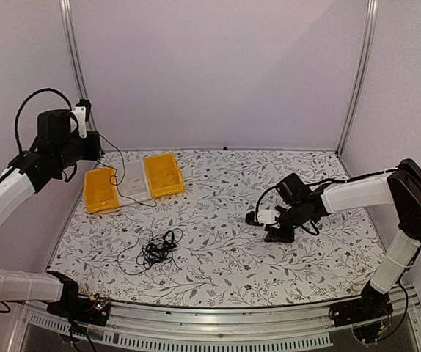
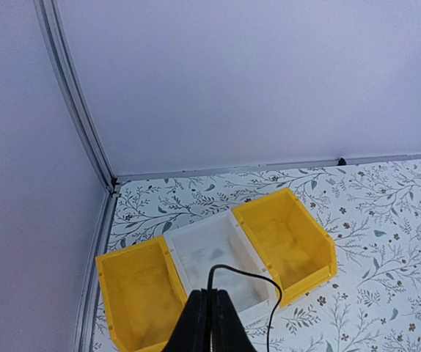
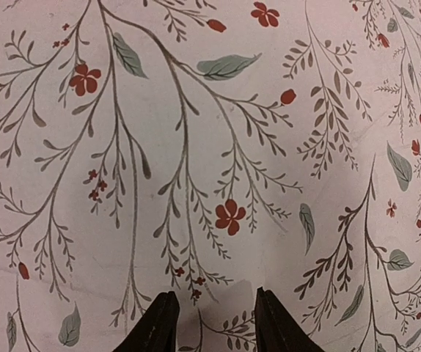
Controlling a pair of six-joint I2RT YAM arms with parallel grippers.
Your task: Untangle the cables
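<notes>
Two grippers stand in different states. The left gripper [image 1: 93, 147] is high above the far left corner of the table. In the left wrist view its fingers [image 2: 196, 326] are pressed together on one thin black wire [image 2: 232, 267]. This wire comes up from between the tips, bends to the right and falls down again in front of the bins.

From above, the same wire hangs from the left gripper, passes over the bins and runs toward the rest of the cables [image 1: 159, 248]. These lie as a loose black tangle on the flowered table cover [image 1: 225, 264], near the front left part, with one wide loop spread out on their left side.

Three small bins stand in a row just behind the tangle, touching each other side by side: a yellow bin [image 1: 99, 192] on the left, a white bin [image 1: 134, 188] in the middle and a second yellow bin [image 1: 163, 176] on the right. I cannot tell if something lies inside them.

The right gripper [image 1: 254, 218] is low over the cover on the right half of the table, well apart from the tangle, and it points to the left. In the right wrist view its two dark fingers [image 3: 155, 326] are apart, and only the leaf and flower pattern shows between them.
</notes>
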